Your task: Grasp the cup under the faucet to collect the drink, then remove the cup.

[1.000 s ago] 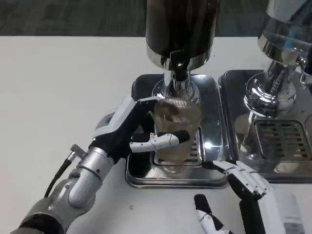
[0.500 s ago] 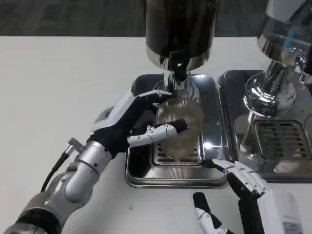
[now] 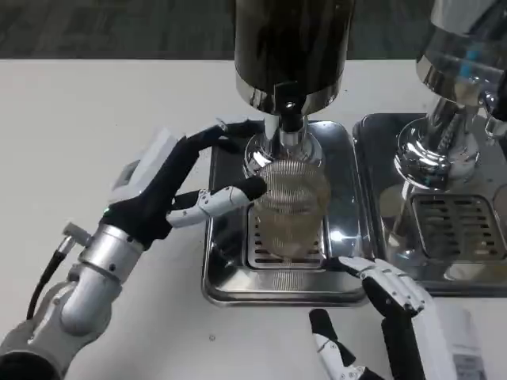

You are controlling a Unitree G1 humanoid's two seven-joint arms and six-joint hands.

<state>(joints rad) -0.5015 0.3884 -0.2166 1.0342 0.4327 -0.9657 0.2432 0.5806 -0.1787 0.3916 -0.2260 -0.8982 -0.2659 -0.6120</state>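
While the clear cup (image 3: 291, 207) stands on the drip tray (image 3: 344, 261) under the faucet (image 3: 290, 119), thin-walled, slippery and easily crushed, the spread left hand (image 3: 170, 190) should draw away gently.

**Our two arms, as built**

We see our left hand (image 3: 170, 190) with a white plate on its back, a black palm, and fingers in white segments ending in black tips. Behind it runs a silver, rounded forearm with a thin black cable looping alongside. Our right hand (image 3: 380, 317) shows white-and-black fingers and a white back panel bearing a faint label.
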